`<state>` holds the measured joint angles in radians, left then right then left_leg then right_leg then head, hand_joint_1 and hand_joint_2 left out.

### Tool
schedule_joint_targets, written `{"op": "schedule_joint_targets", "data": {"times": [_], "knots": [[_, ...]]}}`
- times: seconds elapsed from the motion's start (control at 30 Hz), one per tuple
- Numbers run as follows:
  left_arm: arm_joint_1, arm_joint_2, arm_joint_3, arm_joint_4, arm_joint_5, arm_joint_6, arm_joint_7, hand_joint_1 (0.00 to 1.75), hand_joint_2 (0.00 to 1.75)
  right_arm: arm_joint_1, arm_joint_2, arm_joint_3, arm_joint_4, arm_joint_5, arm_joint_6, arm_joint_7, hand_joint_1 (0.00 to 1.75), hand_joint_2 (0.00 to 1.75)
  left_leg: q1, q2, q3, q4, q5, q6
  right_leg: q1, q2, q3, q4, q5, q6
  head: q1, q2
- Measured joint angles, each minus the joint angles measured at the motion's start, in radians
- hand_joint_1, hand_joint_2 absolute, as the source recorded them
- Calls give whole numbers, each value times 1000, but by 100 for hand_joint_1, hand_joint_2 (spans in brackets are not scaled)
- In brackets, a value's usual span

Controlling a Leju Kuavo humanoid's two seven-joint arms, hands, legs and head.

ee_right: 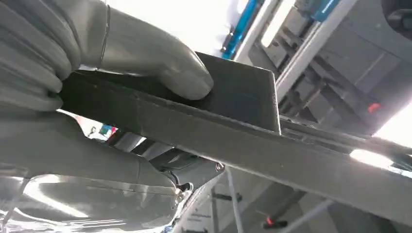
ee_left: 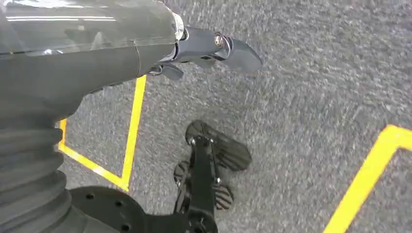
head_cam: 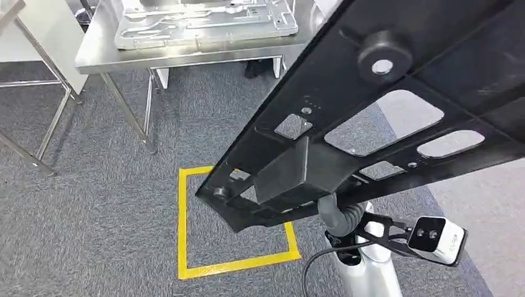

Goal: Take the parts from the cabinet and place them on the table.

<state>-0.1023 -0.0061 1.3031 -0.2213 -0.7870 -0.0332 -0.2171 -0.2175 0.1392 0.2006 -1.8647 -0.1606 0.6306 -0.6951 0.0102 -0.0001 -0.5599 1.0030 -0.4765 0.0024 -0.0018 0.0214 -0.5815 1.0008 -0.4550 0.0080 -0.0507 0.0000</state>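
A large flat black part (head_cam: 347,124) with several cut-outs and a round knob is held up close in the head view, slanting from lower left to upper right. My right arm (head_cam: 362,260) rises beneath it, and the part hides the hand's fingers there, except the thumb. In the right wrist view my right hand (ee_right: 121,53) grips the black part (ee_right: 233,141), with the thumb (ee_right: 160,68) pressed on one face and the other fingers (ee_right: 73,150) on the opposite face. My left hand (ee_left: 214,48) hangs over the carpet and holds nothing, its dark fingers stretched out.
A steel table (head_cam: 124,59) stands ahead at the upper left, with a silver metal part (head_cam: 204,21) lying on it. A yellow tape square (head_cam: 183,235) marks the grey carpet below. A white metal frame (head_cam: 37,37) stands at the far left.
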Motion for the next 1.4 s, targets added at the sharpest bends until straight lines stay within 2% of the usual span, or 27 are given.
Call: {"op": "schedule_joint_targets", "data": {"times": [0.07, 0.1, 0.17, 0.2, 0.23, 0.3, 0.33, 0.37, 0.4, 0.5, 0.57, 0.6, 0.7, 0.73, 0.77, 0.8, 0.87, 0.9, 1.0, 1.07, 1.13, 1.2, 1.27, 1.3, 1.33, 1.37, 1.4], "knots": [[0, -1, 0, 0, -2, -3, -1, 0, 175, 1, 2, -6, -2, 2, 1, 0, 175, 175, 9, 0, 18, -13, 3, 13, -1, -7, 1, 26, -12, 13, 0, 0], [-1, 0, 0, 0, -2, -3, -2, 0, 175, -1, 2, -8, -3, 2, 2, 0, 175, 175, 10, 1, 22, -13, 0, 19, -2, -10, -27, 78, -38, 16, 0, 0], [0, -1, 0, 0, -3, -5, -2, 0, 175, 5, 2, -14, -3, 2, 3, -1, 175, 175, 9, 2, 30, -13, -9, 23, -6, -11, -127, 252, -105, 23, 0, 0], [0, 0, 0, 0, -3, -5, -2, 0, 175, 9, 2, -17, -3, 2, 3, -1, 175, 175, 9, 2, 35, -12, -15, 22, -8, -11, -172, 319, -117, 26, 0, 0], [1, 0, 0, 0, -3, -5, -2, 0, 175, 11, 2, -19, -3, 2, 3, 0, 175, 175, 9, 2, 43, -12, -21, 21, -10, -12, -193, 335, -104, 27, 0, 0], [3, 0, 0, 0, -3, -5, -2, 0, 175, 11, 2, -22, -3, 2, 4, 0, 175, 175, 9, 2, 69, -12, -39, 16, -13, -16, -158, 229, -10, 25, 0, 0], [3, -1, 0, 0, -3, -5, -2, 0, 175, 11, 2, -22, -3, 2, 5, -1, 175, 175, 9, 1, 85, -12, -50, 13, -13, -20, -114, 128, 51, 21, 0, 0], [4, -1, 0, 0, -3, -6, -2, 0, 175, 11, 2, -22, -3, 2, 6, 0, 175, 175, 9, 2, 93, -14, -62, 9, -12, -26, -82, 37, 88, 16, 0, 0], [2, -1, 0, 0, -3, -6, -2, 0, 175, 11, 2, -23, -3, 2, 6, 0, 175, 175, 3, 2, 98, -14, -70, 0, -2, -27, -63, 32, 58, 13, 0, 0], [-2, 0, 0, 0, -3, -6, -2, 0, 175, 11, 2, -24, -5, 3, 6, 0, 175, 175, 4, 8, 114, -34, -82, -15, 2, -19, -64, 26, 38, -7, 0, 0], [-7, 0, 0, 0, -3, -6, -3, 0, 175, 12, 5, -24, -10, 3, 7, 0, 175, 175, 8, 9, 135, -33, -93, -25, -9, -16, -33, 5, 29, -18, 0, 0], [-8, -1, 0, 0, -3, -6, -3, 0, 175, 10, 6, -25, -11, 2, 8, -1, 175, 175, 8, 8, 107, 23, -111, -26, -10, -19, -19, -1, 20, -28, 0, 0], [-3, 0, 0, 0, -4, -6, -3, 0, 175, 12, 11, -25, -11, 2, 10, -1, 175, 175, 8, 7, -66, 281, -182, -32, -4, -17, 13, -3, -10, -34, 0, 0], [1, 0, 0, 0, -3, -5, -3, 0, 175, 14, 11, -25, -11, 2, 10, 0, 175, 175, 8, 7, -113, 323, -170, -32, -2, -14, 28, -3, -22, -34, 0, 0], [4, 0, 0, 0, -3, -5, -3, 0, 175, 15, 11, -26, -11, 2, 10, 0, 175, 175, 8, 7, -134, 308, -124, -30, -1, -11, 46, -3, -35, -34, 0, 0], [6, 0, 0, 0, -3, -5, -3, 0, 175, 15, 11, -26, -11, 2, 10, 0, 175, 175, 8, 7, -128, 246, -56, -26, 0, -9, 67, -3, -50, -33, 0, 0], [9, 0, 0, 0, -3, -5, -3, 0, 175, 14, 12, -26, -11, 2, 11, 0, 175, 175, 3, 7, -87, 55, 93, -11, 2, -9, 111, -4, -82, -30, 0, 0], [9, 5, 0, 0, -3, -6, -3, 0, 175, 15, 12, -26, -10, 2, 11, 0, 175, 175, -4, 4, -83, 64, 74, -2, 1, -10, 115, -11, -89, -26, 0, 0], [8, 8, 0, 0, -3, -6, -3, 0, 175, 14, 16, -27, -10, 3, 13, 0, 175, 175, -15, 4, -54, 10, 45, 14, -4, -3, 122, -14, -88, -2, -1, 0], [8, 8, 0, 0, -3, -8, -4, 0, 175, 13, 16, -27, -11, 4, 13, 1, 175, 175, -5, -2, -20, -14, 35, 26, -4, -6, 94, 50, -63, 12, 0, 0], [9, 8, 0, 0, -6, -10, -5, 0, 175, 9, 16, -30, -12, 4, 13, -1, 175, 175, -3, -1, 12, -25, 15, 37, -6, -10, 15, 169, -56, 20, 0, 0], [9, 8, 0, 0, -6, -11, -6, 0, 175, 12, 16, -31, -12, 5, 13, -1, 175, 175, -3, -3, 41, -27, -7, 37, -11, -10, -93, 286, -112, 26, 0, 0], [12, 8, 0, 0, -6, -12, -6, 0, 175, 13, 16, -33, -11, 5, 13, 0, 175, 175, -1, -6, 77, -27, -32, 33, -14, -13, -155, 302, -155, 32, 0, 0], [12, 8, 0, 0, -6, -12, -6, 0, 175, 12, 16, -34, -11, 5, 13, 0, 175, 175, 0, -6, 99, -26, -45, 30, -13, -16, -161, 263, -148, 33, 0, 0], [11, 8, 0, 0, -6, -10, -6, 0, 175, 12, 16, -35, -11, 5, 13, 0, 175, 175, 1, -7, 120, -27, -59, 27, -13, -17, -155, 204, -118, 29, 0, 0], [10, 7, 0, 0, -4, -7, -6, 0, 175, 12, 16, -36, -11, 5, 11, 0, 175, 175, 1, -7, 138, -27, -73, 25, -13, -19, -144, 132, -55, 21, 0, 0], [11, 5, 0, 0, 1, -2, -6, 0, 175, 12, 16, -36, -8, 6, 7, 0, 175, 175, 1, -6, 147, -29, -89, 22, -9, -24, -134, 50, 67, 13, 0, 0]]}}
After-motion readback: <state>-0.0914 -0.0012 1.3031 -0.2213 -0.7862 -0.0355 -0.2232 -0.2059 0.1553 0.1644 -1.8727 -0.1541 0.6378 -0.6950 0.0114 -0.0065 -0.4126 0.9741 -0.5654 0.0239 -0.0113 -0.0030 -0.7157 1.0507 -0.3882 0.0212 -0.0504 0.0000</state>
